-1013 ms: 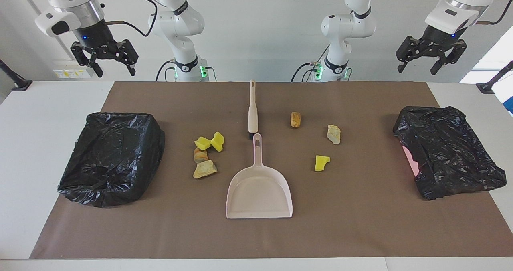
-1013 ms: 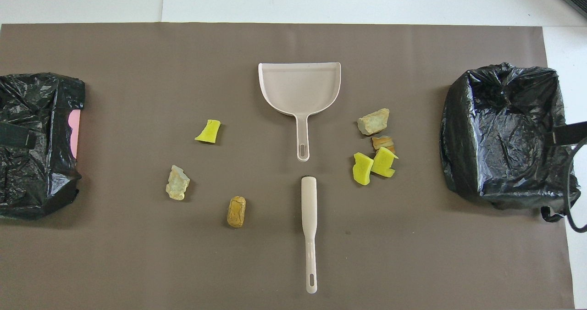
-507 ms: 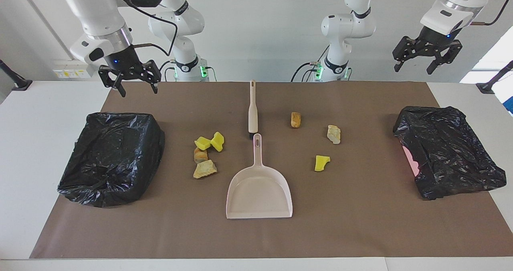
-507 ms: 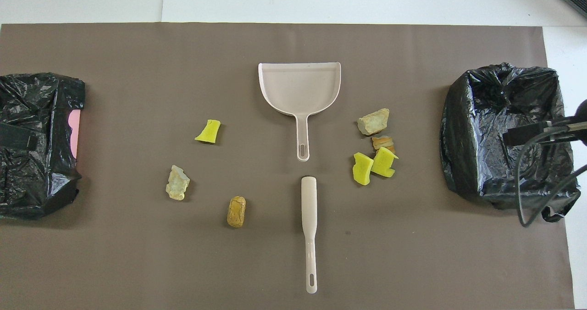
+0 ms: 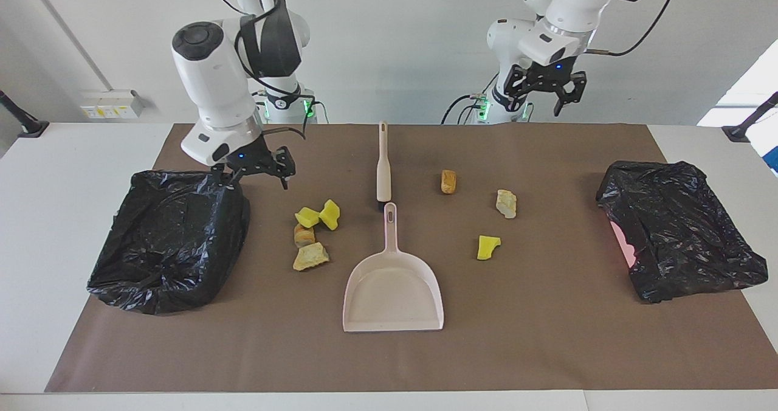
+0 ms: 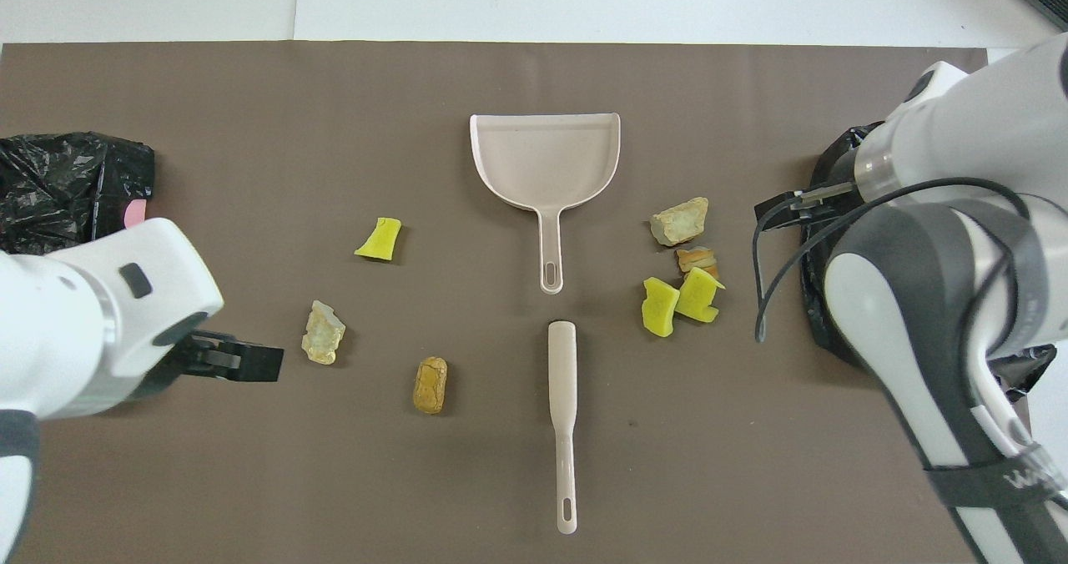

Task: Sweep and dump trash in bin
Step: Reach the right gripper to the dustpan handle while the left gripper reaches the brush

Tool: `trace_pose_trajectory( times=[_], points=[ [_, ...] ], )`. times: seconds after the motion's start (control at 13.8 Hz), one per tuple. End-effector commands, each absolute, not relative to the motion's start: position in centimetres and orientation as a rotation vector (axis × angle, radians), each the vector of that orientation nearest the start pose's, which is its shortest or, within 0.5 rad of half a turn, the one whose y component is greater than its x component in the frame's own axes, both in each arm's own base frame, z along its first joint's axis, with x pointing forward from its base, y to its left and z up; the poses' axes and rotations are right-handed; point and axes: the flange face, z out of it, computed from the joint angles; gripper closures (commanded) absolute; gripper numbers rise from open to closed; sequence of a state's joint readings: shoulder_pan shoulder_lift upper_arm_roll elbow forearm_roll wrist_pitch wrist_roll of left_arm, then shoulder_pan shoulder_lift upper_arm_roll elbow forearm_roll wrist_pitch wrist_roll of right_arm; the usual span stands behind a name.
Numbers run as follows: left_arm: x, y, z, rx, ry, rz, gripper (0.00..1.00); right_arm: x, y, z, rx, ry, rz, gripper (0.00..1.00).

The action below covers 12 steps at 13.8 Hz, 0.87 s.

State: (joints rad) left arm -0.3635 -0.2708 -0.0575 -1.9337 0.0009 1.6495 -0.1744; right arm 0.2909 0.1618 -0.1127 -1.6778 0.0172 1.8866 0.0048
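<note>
Evidently both arms have been brought in from the table's outer corners within the last second, while nothing on the brown mat (image 5: 547, 338) has been moved; the sweeping is judged not yet begun, only the approach to the tools.

The dustpan (image 5: 393, 292) is taken as the landmark. Just off the end of its handle, nearer the robots, the brush (image 5: 383, 168) is laid in line with it. The trash is scattered to either side of the dustpan handle: four pieces (image 5: 313, 231) are clustered toward the right arm's end, two yellow sponge bits and two tan lumps, and three more pieces (image 5: 486, 213) are spread apart toward the left arm's end. Two bins lined with black bags (image 5: 170, 234) (image 5: 678, 228) are set well apart from the dustpan, one at each end of the mat.

The right gripper (image 5: 258, 171) is lowered over the mat between the cluster and the nearer bin, fingers spread wide, nothing held. The left gripper (image 5: 544, 92) is held high near the mat's robot-side edge, well up from the dustpan, also spread and empty. The brush and dustpan are judged the likely next targets.
</note>
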Motion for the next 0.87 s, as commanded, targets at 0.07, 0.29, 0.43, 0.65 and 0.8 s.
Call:
trace_pose_trajectory(
  times=[0.07,0.29,0.43,0.65,0.8],
  points=[
    [38.2,-26.4,53.5,-3.125,0.342,-0.057,0.00,62.3,15.8,46.6,-3.123,-0.231,-0.105,0.00],
    [35.5,-31.2,49.4,-3.145,0.349,-0.065,0.00,62.2,19.2,43.7,-3.082,-0.148,-0.050,0.00],
    [32.9,-33.9,46.6,-3.166,0.309,-0.088,0.00,62.7,20.8,41.3,-3.085,-0.104,-0.061,0.00],
    [29.7,-38.9,42.0,-3.156,0.275,-0.040,0.00,63.8,24.5,39.5,-3.082,-0.076,-0.089,0.00],
    [28.0,-41.2,40.2,-3.161,0.245,-0.035,0.00,64.5,27.2,38.2,-3.096,0.004,-0.079,0.00]
  ],
)
